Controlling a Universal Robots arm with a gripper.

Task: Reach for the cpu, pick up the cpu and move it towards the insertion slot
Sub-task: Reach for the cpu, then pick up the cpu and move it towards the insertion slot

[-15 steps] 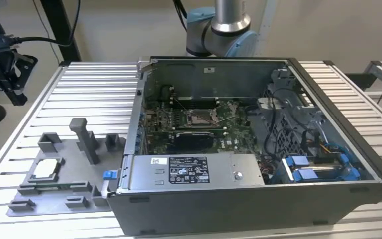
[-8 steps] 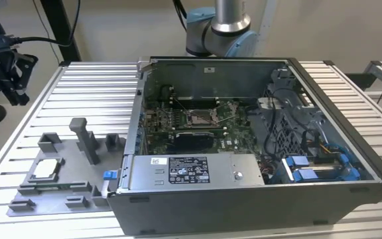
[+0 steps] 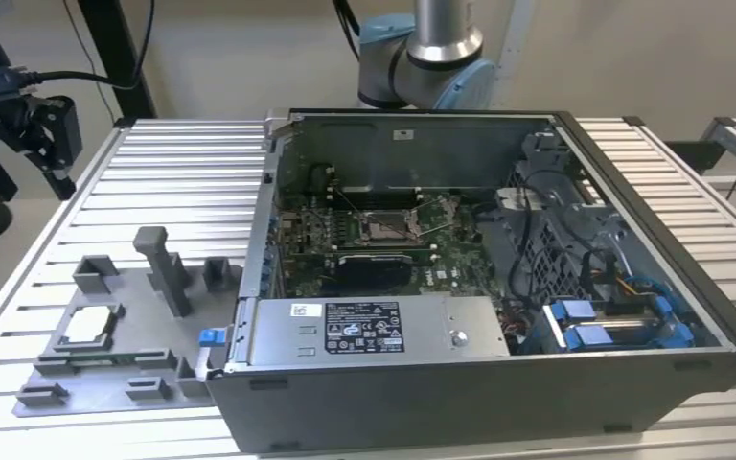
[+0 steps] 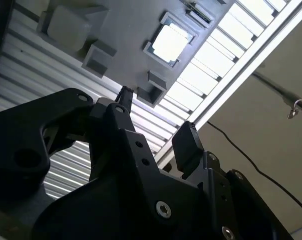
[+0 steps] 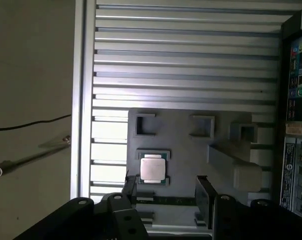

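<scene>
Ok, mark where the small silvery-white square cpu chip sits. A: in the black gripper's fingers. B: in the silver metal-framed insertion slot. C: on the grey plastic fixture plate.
C: the cpu lies on the grey fixture plate, the open gripper apart from it.

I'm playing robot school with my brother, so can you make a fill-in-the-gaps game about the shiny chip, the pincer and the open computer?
1. The pincer is ____ and holds nothing.
2. The cpu lies on the grey fixture plate, on the exterior view's ____ of the computer case.
3. The insertion slot sits ____ the computer case.
Missing words: open; left; inside.
</scene>
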